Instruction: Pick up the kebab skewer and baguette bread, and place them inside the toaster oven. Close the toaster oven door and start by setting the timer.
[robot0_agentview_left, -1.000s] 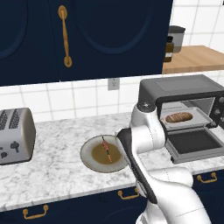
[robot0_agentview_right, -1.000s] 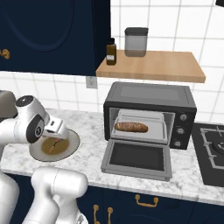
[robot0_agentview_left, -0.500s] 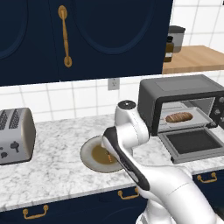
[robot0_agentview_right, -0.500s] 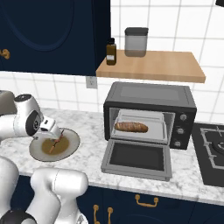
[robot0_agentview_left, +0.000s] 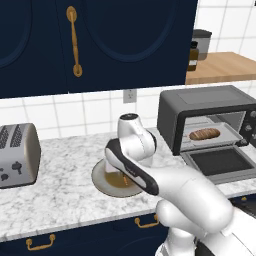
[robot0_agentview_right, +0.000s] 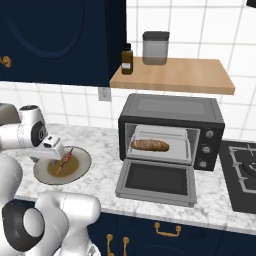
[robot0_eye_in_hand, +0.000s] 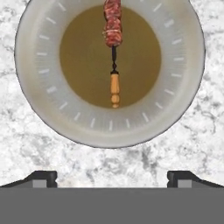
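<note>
While the tool (robot0_eye_in_hand: 112, 177) hangs with its fingers spread wide and empty over the round grey plate (robot0_eye_in_hand: 183, 94), the stick-mounted kebab skewer (robot0_eye_in_hand: 113, 41) lies in the plate's brown centre.
Across the marble tabletop (robot0_agentview_right: 102, 150), the dark grey toaster oven (robot0_agentview_right: 172, 125) stands with its glass drop-down door (robot0_agentview_right: 156, 181) lowered flat, and the tan slashed baguette bread (robot0_agentview_right: 150, 145) rests inside on the tray.

A silver toaster (robot0_agentview_left: 17, 154) stands at the left of the marble desk (robot0_agentview_left: 60, 200), well apart from a round plate (robot0_eye_in_hand: 30, 105). A dark bottle (robot0_agentview_right: 127, 59) and grey canister (robot0_agentview_right: 155, 48) share the wooden shelf (robot0_agentview_right: 190, 75).
</note>
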